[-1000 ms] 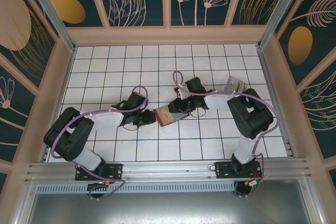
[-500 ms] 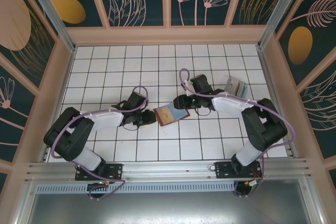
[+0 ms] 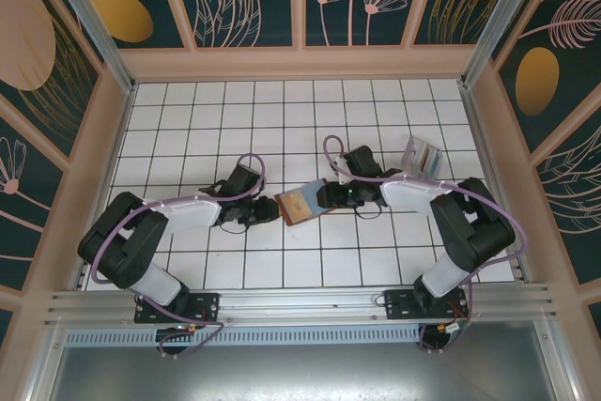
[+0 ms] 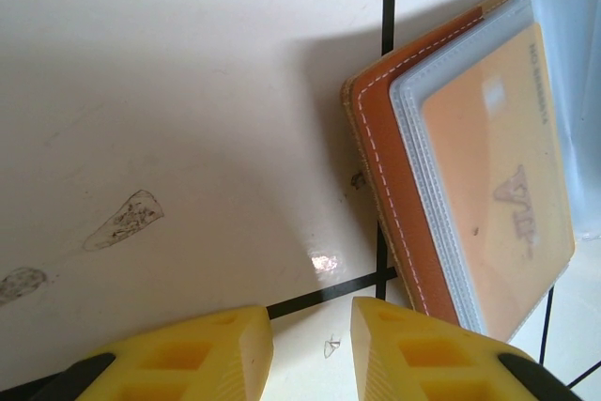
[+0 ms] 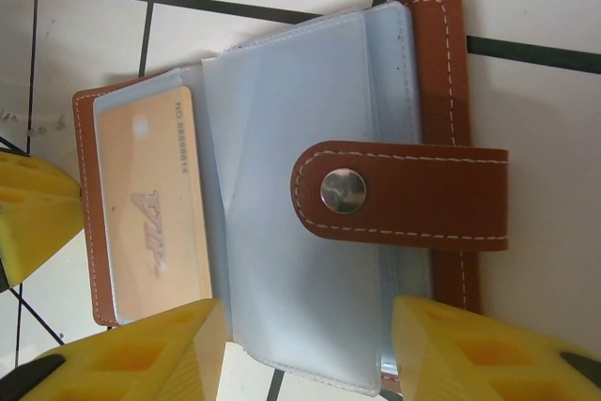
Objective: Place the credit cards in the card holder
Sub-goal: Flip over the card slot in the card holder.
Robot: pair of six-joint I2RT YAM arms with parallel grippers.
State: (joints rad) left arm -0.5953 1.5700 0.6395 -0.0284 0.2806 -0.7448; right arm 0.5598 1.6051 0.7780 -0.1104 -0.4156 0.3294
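Right wrist | card holder [image 5: 413,194] open, credit card [image 5: 150,204] in sleeve | right gripper [image 5: 305,326] apart above it | left gripper [image 4: 312,326] apart beside it

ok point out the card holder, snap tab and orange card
card holder [image 5: 443,63], right wrist view, stitched leather edge
snap tab [image 5: 423,196], right wrist view, strap beside the stud
orange card [image 5: 153,208], right wrist view, middle of its face

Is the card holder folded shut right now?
No, the card holder lies open, its clear sleeves exposed with an orange card in one.
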